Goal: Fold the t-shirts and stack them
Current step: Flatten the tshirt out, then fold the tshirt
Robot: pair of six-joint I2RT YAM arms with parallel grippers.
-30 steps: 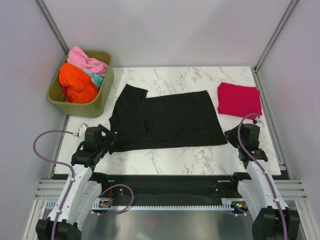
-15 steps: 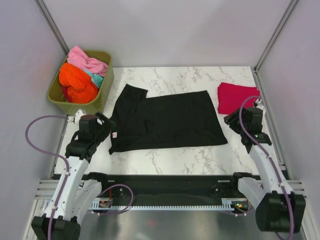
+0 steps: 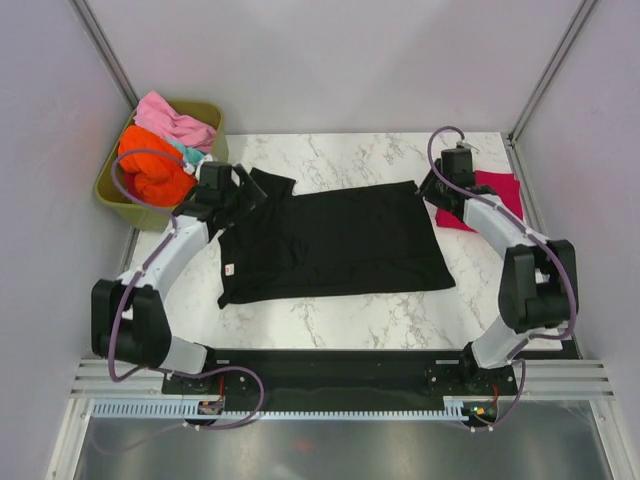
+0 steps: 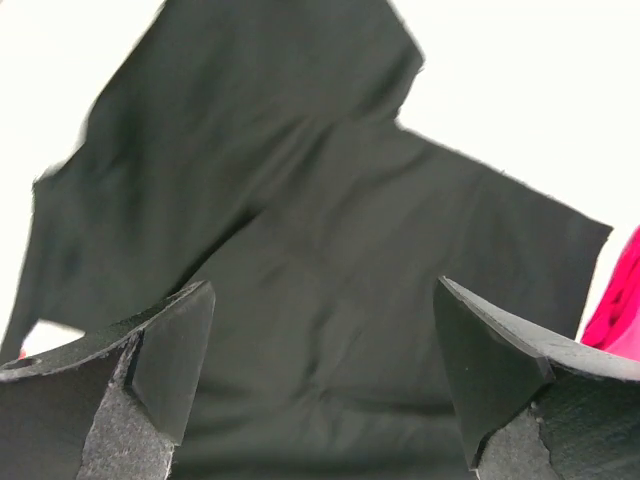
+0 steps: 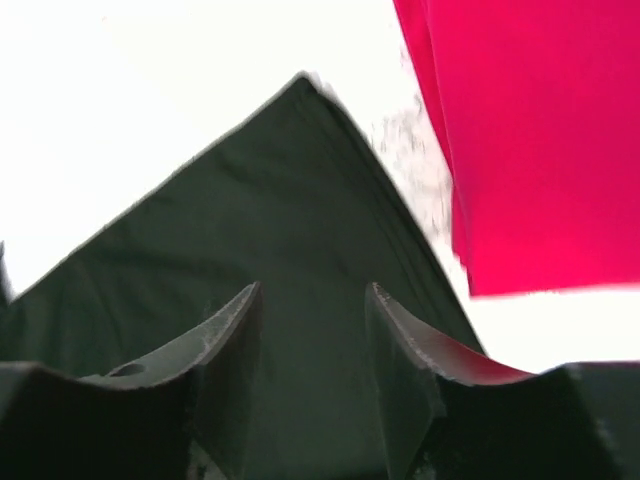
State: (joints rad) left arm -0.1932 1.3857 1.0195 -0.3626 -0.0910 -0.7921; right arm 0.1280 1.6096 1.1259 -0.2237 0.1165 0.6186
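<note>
– marble worktop [image 3: 360, 312]: where's the black t-shirt [image 3: 340, 240]?
– spread flat on it. left claw [image 4: 322, 300] gapes empty over its sleeve; right claw [image 5: 312, 295], fingers apart and empty, over its opposite far corner, beside the folded crimson t-shirt [image 3: 503, 187].

overhead, wrist close-ups; common black t-shirt [image 3: 335, 245]

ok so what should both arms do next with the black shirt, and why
Probably lower both arms and close on the far edge of the black cloth t-shirt. The left arm's fingers hover open over its far sleeve, the right arm's fingers open over its far right corner. Neither holds cloth yet, so a grip comes before any fold.
</note>
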